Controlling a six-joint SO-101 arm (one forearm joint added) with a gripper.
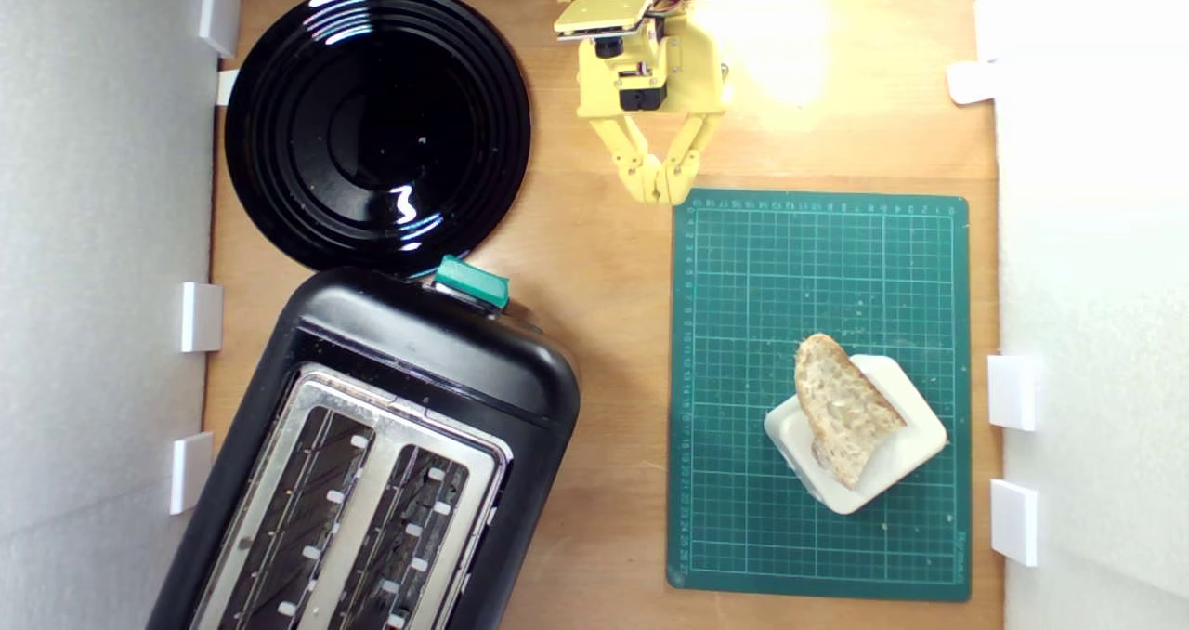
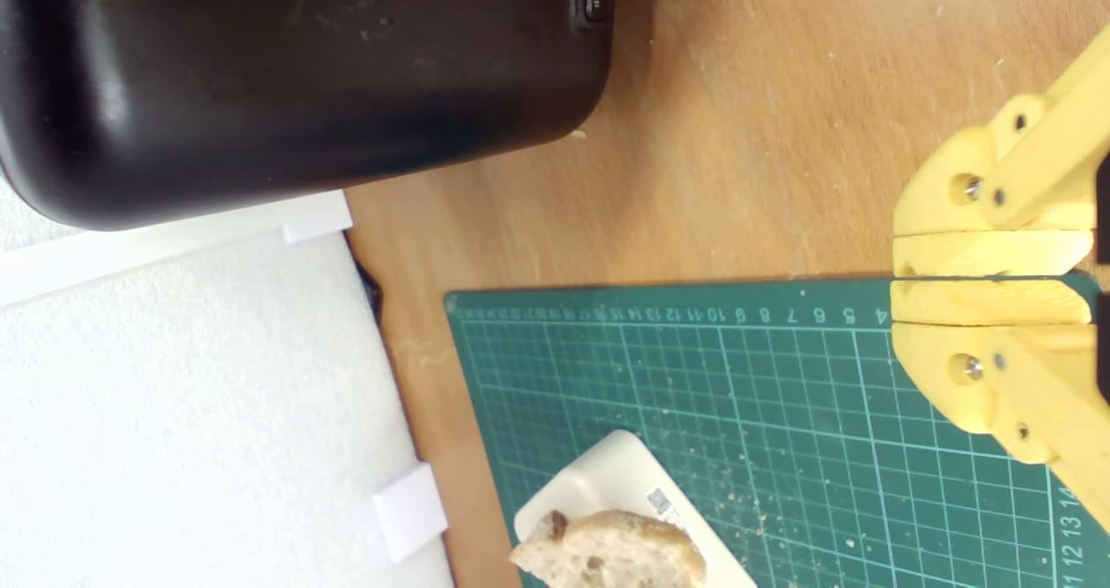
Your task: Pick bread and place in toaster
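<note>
The bread, a pale half-slice with a tan crust, leans on a cream-white block on the green cutting mat. The wrist view catches only one end of the bread at the frame's edge. The black toaster, with its silver top plate and teal lever, stands at the exterior view's lower left; its dark side fills a corner of the wrist view. My yellow gripper hangs shut and empty at the mat's far corner, well away from the bread.
A round glossy black plate lies behind the toaster. White foam walls with small white brackets line both sides of the wooden table. Crumbs dot the mat.
</note>
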